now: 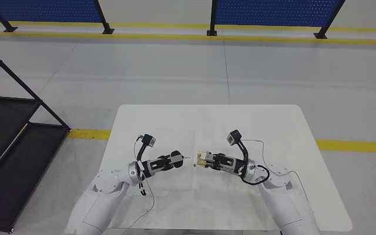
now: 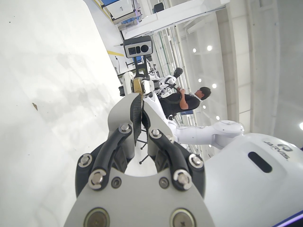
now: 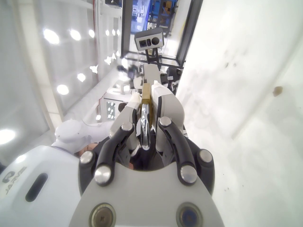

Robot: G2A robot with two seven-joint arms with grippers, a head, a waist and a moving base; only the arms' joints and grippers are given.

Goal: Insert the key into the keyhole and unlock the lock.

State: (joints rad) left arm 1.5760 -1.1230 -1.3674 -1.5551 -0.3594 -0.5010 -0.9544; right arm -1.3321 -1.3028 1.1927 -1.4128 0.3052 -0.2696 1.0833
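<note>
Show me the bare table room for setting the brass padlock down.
Free: the far strip of the white table, beyond both grippers, and its side past the right arm. Crowded: the middle, where the left gripper meets the right gripper holding the brass padlock.

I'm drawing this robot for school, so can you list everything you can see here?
lock: one, brass with a silver shackle, gripped in the right gripper over the table's middle.
key: one, pale, its tip poking out of the left gripper toward the lock.
table: one, white, under both arms.
rack: one, black, on the floor off the table's left side.
barrier panels: two, blue, at the floor's far edge.
floor lines: several, yellow, on the grey floor.
left gripper: one, grey and black, shut on the key.
right gripper: one, white and black, shut on the lock.
</note>
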